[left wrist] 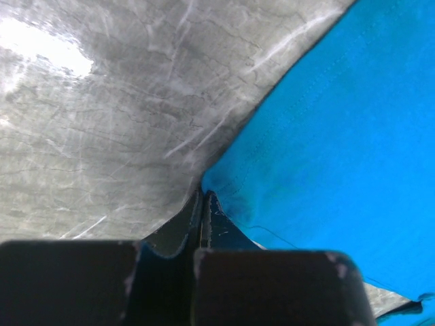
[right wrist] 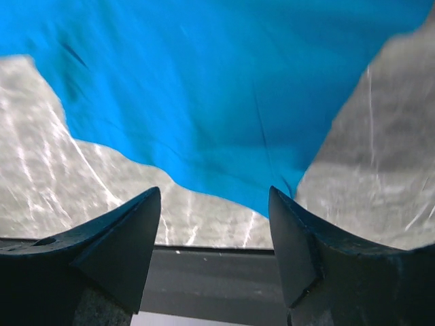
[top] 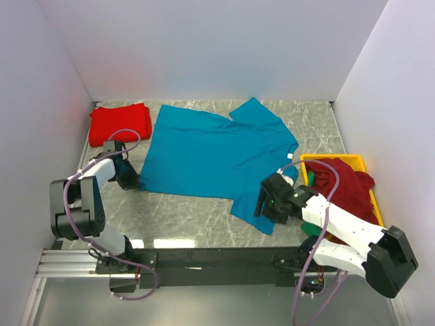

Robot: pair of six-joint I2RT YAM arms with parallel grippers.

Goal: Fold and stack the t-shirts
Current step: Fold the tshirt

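1. A teal-blue t-shirt [top: 214, 153] lies spread flat across the middle of a grey marbled counter [top: 204, 217], its neck toward the right side.
2. A bright red t-shirt [top: 121, 123] sits folded at the far left corner, just beside the teal one.
3. At the right edge, a maroon t-shirt [top: 346, 183] is heaped in a yellow tray [top: 340, 159], spilling over the near rim.
4. The left gripper [left wrist: 202, 204] is low at the teal shirt's near-left hem corner. Its fingers are pressed together on that corner, and the cloth puckers toward them.
5. The right gripper [right wrist: 214, 193] is over the near sleeve – its fingers are spread wide, with the sleeve's edge between them and nothing held.
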